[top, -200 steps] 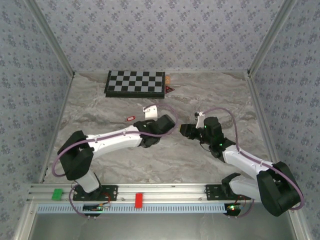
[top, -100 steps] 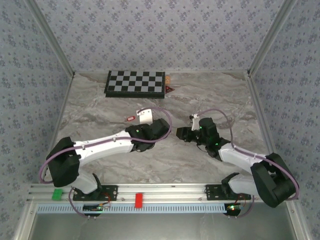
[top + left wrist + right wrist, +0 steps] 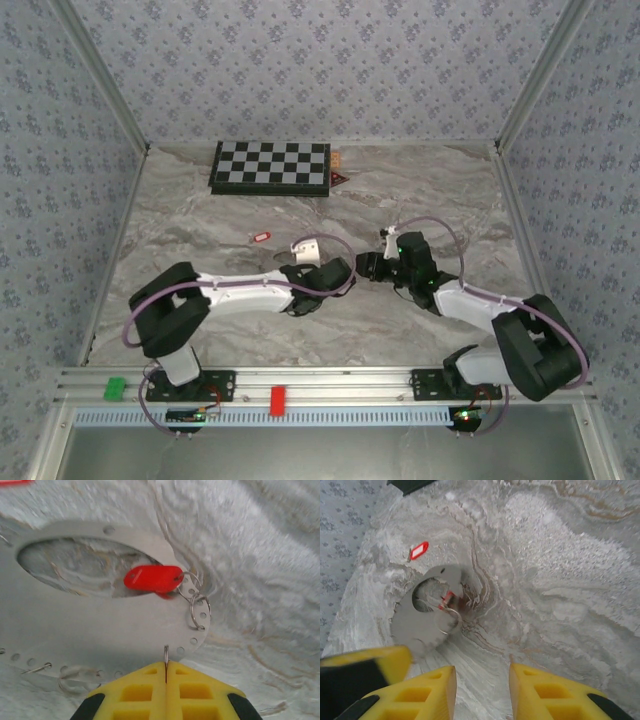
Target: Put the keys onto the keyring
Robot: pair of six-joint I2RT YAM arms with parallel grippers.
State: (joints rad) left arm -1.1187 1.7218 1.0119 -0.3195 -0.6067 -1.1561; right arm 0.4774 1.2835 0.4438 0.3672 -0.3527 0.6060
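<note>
No real container on the table [image 3: 560, 555]. The nearest thing to one is the keyring [image 3: 75, 625], a flat pale-grey oval loop w/ small holes along its rim, held up off the marble (shadow under it in L wrist view). One key [image 3: 152, 578] sits at the loop's inner edge, its rounded red head across the opening. Beside it two small wire rings [image 3: 200, 612] lie over the holed rim. The blade is hard to make out; only a darker red bit shows under the head. The second key [image 3: 262, 237] lies flat on the table by itself, apart from the loop, on the side toward the chessboard [image 3: 270, 167]. In L wrist view it is cut off at the top edge. My L gripper [image 3: 166, 672]: yellow pads pressed together, pinching a thin metal sliver at the loop's near rim. Seen edge-on, so prob. the rim itself or a ring on it; can't say which. My R gripper [image 3: 482, 685]: fingers spread, bare marble between them, pointed at the loop from close by.
</note>
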